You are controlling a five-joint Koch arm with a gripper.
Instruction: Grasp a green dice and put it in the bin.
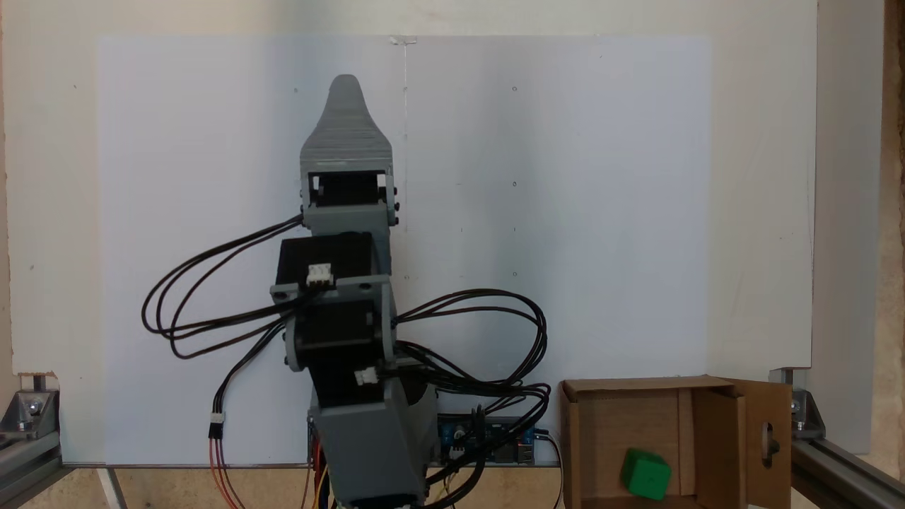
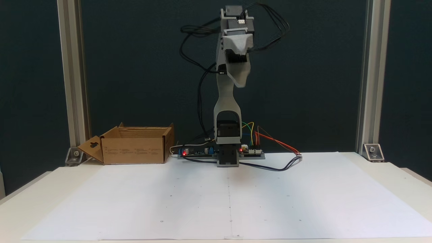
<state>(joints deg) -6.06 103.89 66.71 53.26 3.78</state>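
White paper-covered table (image 2: 303, 202); green dice (image 1: 645, 474) lying inside the bin (image 1: 587, 438); raised gripper (image 1: 344, 88), jaw state indiscernible.

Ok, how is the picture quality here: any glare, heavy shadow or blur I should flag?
In the fixed view from above, lighting is even, with faint vertical shading bands on the white paper; the green dice in the bin is slightly soft. In the fixed view from the front, the backdrop is very dark, the paper is bright without glare, and a soft shadow lies before the arm's base.
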